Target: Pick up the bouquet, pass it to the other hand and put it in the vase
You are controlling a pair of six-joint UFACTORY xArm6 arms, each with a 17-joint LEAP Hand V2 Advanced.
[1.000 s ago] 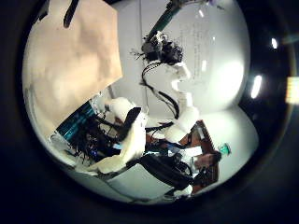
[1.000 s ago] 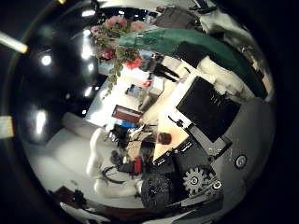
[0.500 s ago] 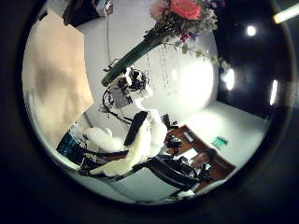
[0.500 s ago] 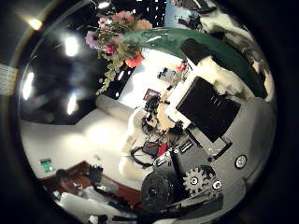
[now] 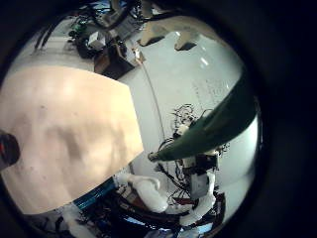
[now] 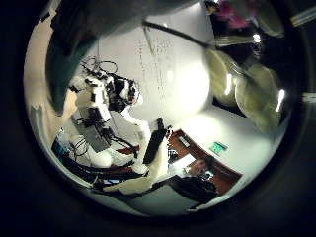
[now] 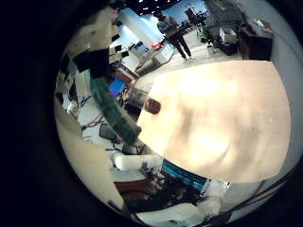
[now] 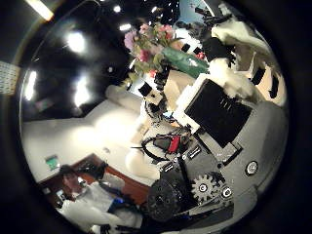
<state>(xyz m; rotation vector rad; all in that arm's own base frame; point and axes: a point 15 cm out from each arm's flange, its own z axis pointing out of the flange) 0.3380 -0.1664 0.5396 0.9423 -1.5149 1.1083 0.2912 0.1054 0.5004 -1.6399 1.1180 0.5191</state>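
Observation:
My right hand (image 8: 222, 109) is shut on the bouquet: its wrapped stem (image 8: 187, 60) runs under the curled fingers and the flowers (image 8: 148, 41) stick out beyond them. In the right little finger side palm view the stem (image 7: 110, 106) hangs over the table's edge (image 7: 204, 113). The bouquet is close to my left palm: its stem end (image 5: 210, 127) crosses the left little finger side palm view, and its wrap (image 6: 242, 84) fills one side of the left thumb side palm view. A left finger (image 6: 153, 146) stands straight, away from the wrap. A small dark vase-like object (image 7: 151, 107) stands on the table.
The wooden table (image 5: 69, 139) lies below both hands, with the small dark object at its edge (image 5: 6, 149). The right arm (image 6: 104, 94) shows across from my left palm. Desks and equipment (image 7: 180, 38) stand beyond the table.
Both palm views have swung. The bouquet has come much closer to my left palm, from reaching in at the top of its view to filling one side. My right hand keeps its hold.

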